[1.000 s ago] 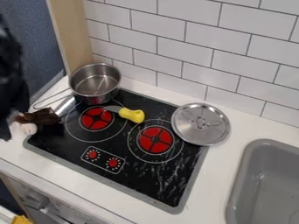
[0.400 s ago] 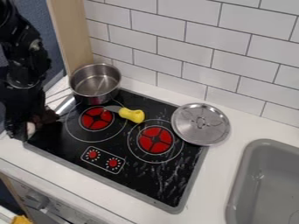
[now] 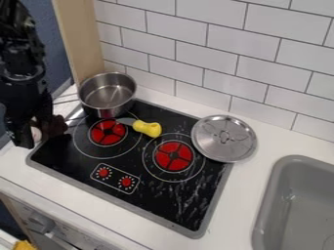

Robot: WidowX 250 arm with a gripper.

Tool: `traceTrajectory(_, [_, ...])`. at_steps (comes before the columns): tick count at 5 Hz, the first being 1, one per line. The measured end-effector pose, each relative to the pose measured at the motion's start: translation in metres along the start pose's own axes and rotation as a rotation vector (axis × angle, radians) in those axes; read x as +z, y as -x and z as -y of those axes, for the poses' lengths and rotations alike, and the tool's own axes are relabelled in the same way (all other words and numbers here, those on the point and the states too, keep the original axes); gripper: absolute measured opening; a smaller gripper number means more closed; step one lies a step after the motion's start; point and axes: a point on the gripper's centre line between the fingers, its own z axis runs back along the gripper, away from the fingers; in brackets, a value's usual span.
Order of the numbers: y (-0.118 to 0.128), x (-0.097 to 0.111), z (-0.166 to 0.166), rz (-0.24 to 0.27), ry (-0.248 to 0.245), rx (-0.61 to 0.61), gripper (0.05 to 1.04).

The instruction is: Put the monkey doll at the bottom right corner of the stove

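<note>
The black gripper hangs at the left edge of the view, beside the stove's left corner. It is shut on the monkey doll, whose dark brown part sticks out to the right and whose pale pinkish part shows between the fingers. The rest of the doll is hidden by the gripper. The black stove has red burners and a grey rim, with its bottom right corner near the front of the counter.
A steel pot stands at the stove's back left, close to the doll. A yellow-handled knife lies between the burners. A metal lid overlaps the stove's right edge. The grey sink is further right.
The gripper has come down around the doll, and the doll has shifted slightly up and right with it. The pot has moved a little and its handle has swung upward.
</note>
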Motion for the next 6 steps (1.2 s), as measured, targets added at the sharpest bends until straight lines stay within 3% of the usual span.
traceTrajectory(1, [-0.005, -0.001, -0.001, -0.068, -0.019, -0.012, 0.669])
traceTrajectory(2, [-0.007, -0.003, -0.004, -0.074, -0.026, -0.028, 0.394])
traceTrajectory(3, [-0.003, -0.008, -0.011, -0.073, -0.03, -0.052, 0.263])
traceTrajectory(4, [0.004, -0.005, -0.023, -0.069, 0.014, -0.086, 0.216])
traceTrajectory(5, [0.02, 0.018, -0.037, -0.084, 0.08, -0.095, 0.211])
traceTrajectory(6, [0.043, 0.055, -0.047, -0.12, 0.159, -0.014, 0.211])
